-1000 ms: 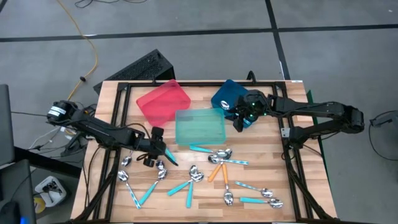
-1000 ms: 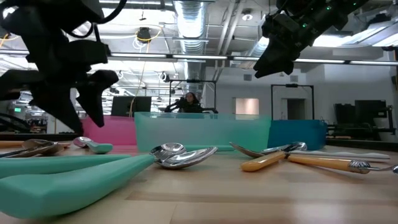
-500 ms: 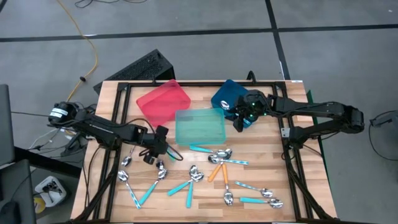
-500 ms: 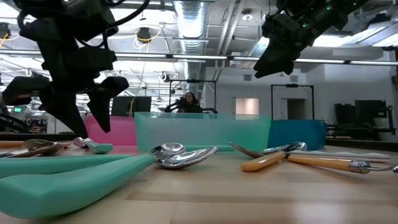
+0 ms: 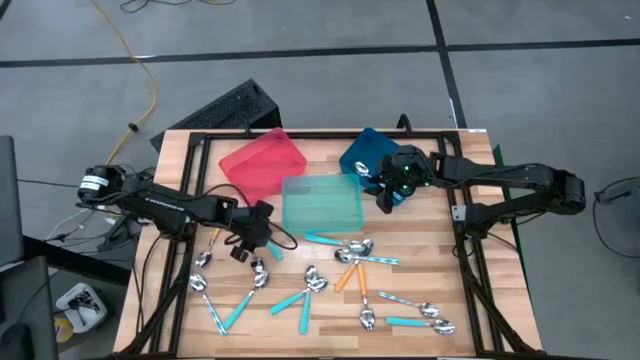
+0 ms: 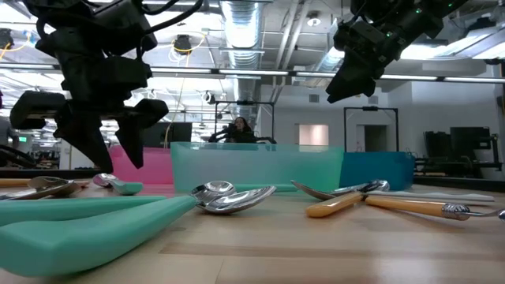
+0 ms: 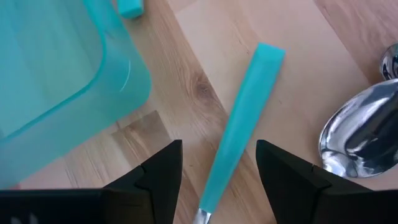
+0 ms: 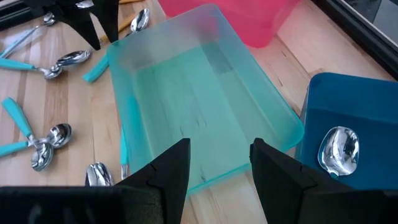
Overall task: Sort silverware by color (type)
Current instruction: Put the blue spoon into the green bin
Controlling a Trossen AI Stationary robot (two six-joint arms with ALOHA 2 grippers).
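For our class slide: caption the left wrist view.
Open left gripper poised over a teal-handled spoon beside the teal tray.

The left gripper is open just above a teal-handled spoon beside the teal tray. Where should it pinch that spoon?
Mid-handle of the teal-handled spoon, from straight above. The handle lies flat and clear on the wood, and the left gripper already straddles it, away from the teal tray.

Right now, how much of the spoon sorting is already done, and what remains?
Done: one spoon lies in the blue tray. In hand: nothing; the left gripper, fingers open, hovers over a teal-handled spoon beside the teal tray. Left: the many spoons scattered on the table. The right gripper waits, open.
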